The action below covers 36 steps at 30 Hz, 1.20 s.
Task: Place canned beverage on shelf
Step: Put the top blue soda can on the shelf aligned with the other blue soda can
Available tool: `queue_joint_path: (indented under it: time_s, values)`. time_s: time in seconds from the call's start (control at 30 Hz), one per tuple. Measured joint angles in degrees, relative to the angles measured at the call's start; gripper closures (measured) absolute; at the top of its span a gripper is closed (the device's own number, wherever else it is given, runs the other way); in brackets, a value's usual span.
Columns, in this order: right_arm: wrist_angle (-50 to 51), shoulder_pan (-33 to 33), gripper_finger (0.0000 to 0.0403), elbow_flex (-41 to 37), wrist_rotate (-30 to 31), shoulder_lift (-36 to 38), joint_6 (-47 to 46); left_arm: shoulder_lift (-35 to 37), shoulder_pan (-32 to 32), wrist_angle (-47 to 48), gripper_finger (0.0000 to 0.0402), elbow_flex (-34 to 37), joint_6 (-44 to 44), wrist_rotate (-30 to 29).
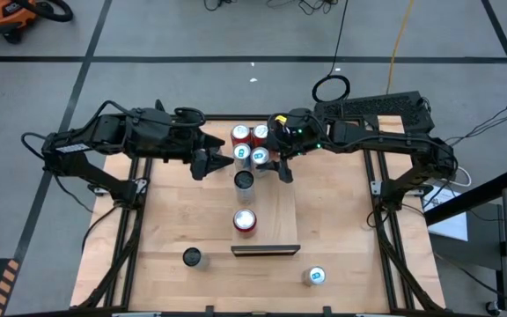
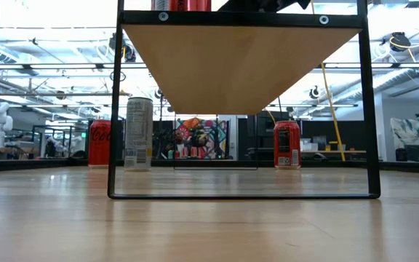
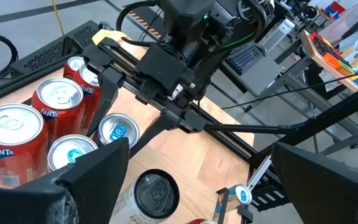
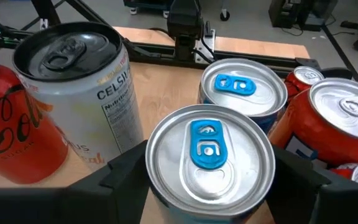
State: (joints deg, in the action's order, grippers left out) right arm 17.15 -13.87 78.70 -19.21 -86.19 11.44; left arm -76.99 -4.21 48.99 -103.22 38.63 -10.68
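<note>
A grey concrete floor (image 1: pixel 192 35) crossed by dark tape lines (image 1: pixel 236 59) surrounds the work table, with an orange shop vacuum (image 1: pixel 11 16) in one corner and a yellow cable (image 1: pixel 398 44) trailing across it. At table height, the room beyond is a bright open workshop with white ceiling trusses (image 2: pixel 42 69), a colourful mural (image 2: pixel 198 137) and benches.

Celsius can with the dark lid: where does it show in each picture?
High view: Celsius can, mid-shelf.
Low view: cannot tell; the shelf shows only from below.
Left wrist view: bottom centre.
Right wrist view: upper left.
Shared landmark: the blue-tabbed can beside it.
</note>
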Motion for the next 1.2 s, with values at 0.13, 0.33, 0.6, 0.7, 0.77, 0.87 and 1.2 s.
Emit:
queue_joint_path:
  time_s: [0.13,0.33,0.6,0.7,0.77,0.87,1.2]
  values:
    - [0.74,0.0,0.0151,0.0,0.09,0.0,0.22,-0.01,0.0,-0.01,0.0006,0.0,0.0,0.0]
    - [0.69,0.07,0.0149,0.02,1.2,0.02,0.29,0.0,0.0,-0.02,0.0006,0.0,0.0,0.0]
    - [0.9,0.09,0.0149,0.04,1.48,0.81,1.34,0.0,0.0,-0.02,0.0006,0.0,-0.02,0.0]
    - [0.82,0.09,0.0149,0.11,1.61,2.11,1.32,-0.01,0.0,-0.02,0.0006,0.0,-0.03,0.0]
    - [1.15,0.09,0.0149,0.11,1.64,3.15,1.31,0.0,0.0,-0.05,0.0006,0.0,-0.16,0.0]
    - [1.28,0.09,0.0149,0.11,2.2,5.31,-0.5,0.0,0.0,-0.17,0.0006,0.0,-0.39,0.0]
    - [14.39,4.81,0.0158,-1.16,6.95,13.98,-17.06,-0.01,0.0,-0.13,0.0006,0.0,-1.2,-0.02]
